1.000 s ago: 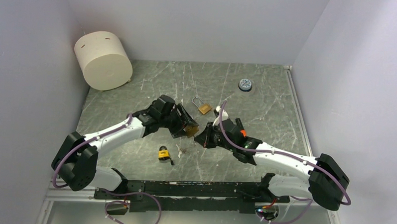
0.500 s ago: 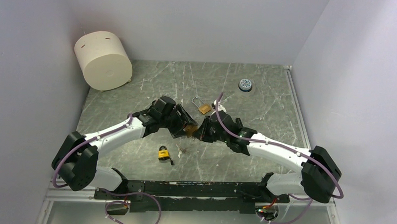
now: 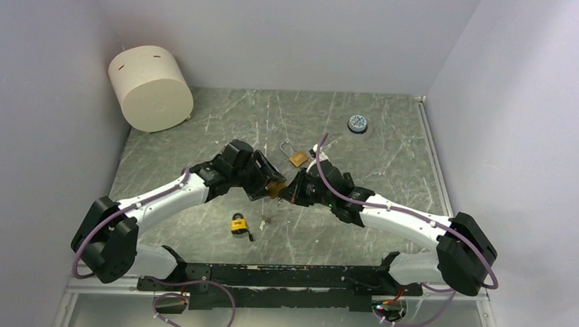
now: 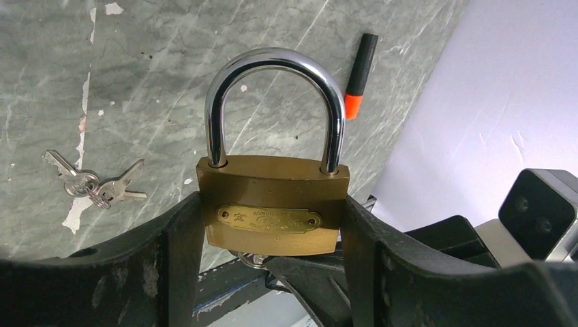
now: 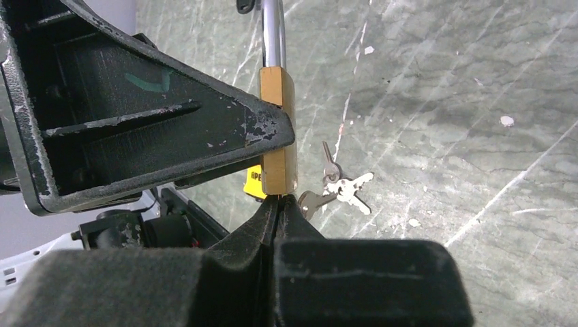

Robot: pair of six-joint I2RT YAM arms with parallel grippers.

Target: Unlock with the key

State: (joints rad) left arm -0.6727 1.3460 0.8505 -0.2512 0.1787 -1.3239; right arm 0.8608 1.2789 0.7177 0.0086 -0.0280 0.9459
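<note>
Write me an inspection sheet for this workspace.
Surface: grey marbled tabletop, scratched.
Job's things: brass padlock with steel shackle, shackle closed; key not discernible.
Clutter: second brass padlock, yellow padlock, loose keys, orange-black marker, blue round disc, cream cylinder.
Claws: left claw grips padlock body; right claw pinched shut under it.
Cables: purple cables run along both arms.
Surroundings: pale walls, three sides.

Brass padlock (image 4: pixel 272 214) between black fingers (image 4: pixel 180 252)
</note>
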